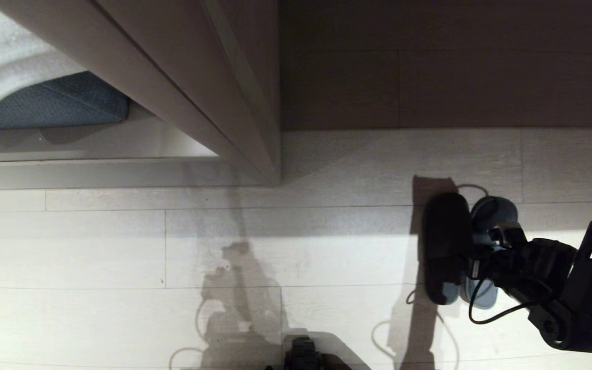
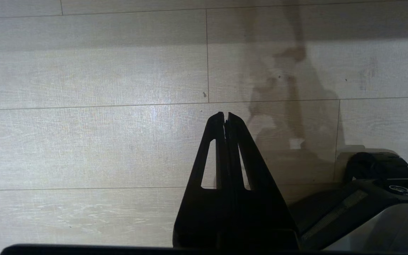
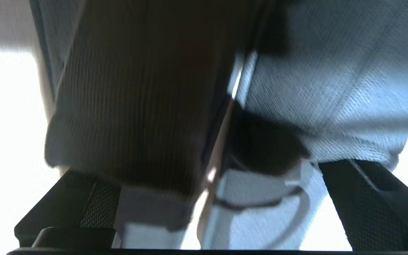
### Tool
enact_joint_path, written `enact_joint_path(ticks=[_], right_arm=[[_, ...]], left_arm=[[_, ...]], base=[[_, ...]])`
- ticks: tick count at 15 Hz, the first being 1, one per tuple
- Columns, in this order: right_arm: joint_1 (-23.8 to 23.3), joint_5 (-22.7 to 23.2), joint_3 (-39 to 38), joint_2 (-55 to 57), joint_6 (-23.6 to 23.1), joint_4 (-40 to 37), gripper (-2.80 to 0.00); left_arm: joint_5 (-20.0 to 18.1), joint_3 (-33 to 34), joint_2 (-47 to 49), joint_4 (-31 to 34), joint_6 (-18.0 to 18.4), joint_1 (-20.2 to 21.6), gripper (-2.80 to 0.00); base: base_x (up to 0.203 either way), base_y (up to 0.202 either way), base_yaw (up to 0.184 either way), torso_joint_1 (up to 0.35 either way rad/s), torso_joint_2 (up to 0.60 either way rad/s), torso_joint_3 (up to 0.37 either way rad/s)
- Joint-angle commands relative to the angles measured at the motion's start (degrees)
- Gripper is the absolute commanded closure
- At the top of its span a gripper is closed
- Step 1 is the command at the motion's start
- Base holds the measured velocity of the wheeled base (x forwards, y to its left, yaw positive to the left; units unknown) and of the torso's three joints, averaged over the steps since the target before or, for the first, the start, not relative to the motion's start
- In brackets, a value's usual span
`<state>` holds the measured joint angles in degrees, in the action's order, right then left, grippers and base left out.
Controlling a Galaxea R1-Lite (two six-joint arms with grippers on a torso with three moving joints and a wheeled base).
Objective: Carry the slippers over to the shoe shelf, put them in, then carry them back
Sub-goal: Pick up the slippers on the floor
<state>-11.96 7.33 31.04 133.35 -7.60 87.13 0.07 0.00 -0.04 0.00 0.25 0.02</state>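
Note:
The slippers lie side by side on the pale floor at the right of the head view. One shows as a dark shape point(image 1: 446, 241); the other point(image 1: 494, 213) is partly hidden by my right gripper point(image 1: 481, 257). In the right wrist view a dark ribbed strap point(image 3: 129, 106) and a grey-blue insole point(image 3: 331, 88) fill the space ahead of the right gripper point(image 3: 204, 170). Its fingers point(image 3: 94, 205) stand wide apart, one on each outer side of the pair, so it is open. The shoe shelf point(image 1: 95, 146) shows its pale base board at upper left. My left gripper point(image 2: 226, 115) hangs shut over bare floor.
A taupe panel point(image 1: 224, 87) of the bench unit juts out beside the shelf opening, with a blue-grey textured pad point(image 1: 54, 103) inside. Shadowed plank floor runs along the far side. Pale plank floor point(image 1: 121, 246) stretches to the left of the slippers.

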Motion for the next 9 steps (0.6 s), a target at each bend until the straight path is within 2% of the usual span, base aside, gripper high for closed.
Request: enact_joint_path(ticks=[1,6,9], right_arm=[[0.57,0.06,1.67,0.83,-0.13,0.54,-2.8],[1.94,-0.23,3.84,1.9,-0.07,0.54,-2.8],[2.79,-1.28,-1.24,-0.36,-0.81,0.54,-2.8]], left_arm=[[0.02,0.0,0.04,0.0,0.02,0.0,0.0],[0.11,0.0,0.04,0.18,-0.34,0.04,0.0],[0.11,0.0,0.04,0.18,-0.34,0.04,0.0]], base=[[0.0,0.0,0.0,0.0,0.0,0.0],[0.0,0.0,0.0,0.0,0.0,0.0],[0.0,0.0,0.0,0.0,0.0,0.0]])
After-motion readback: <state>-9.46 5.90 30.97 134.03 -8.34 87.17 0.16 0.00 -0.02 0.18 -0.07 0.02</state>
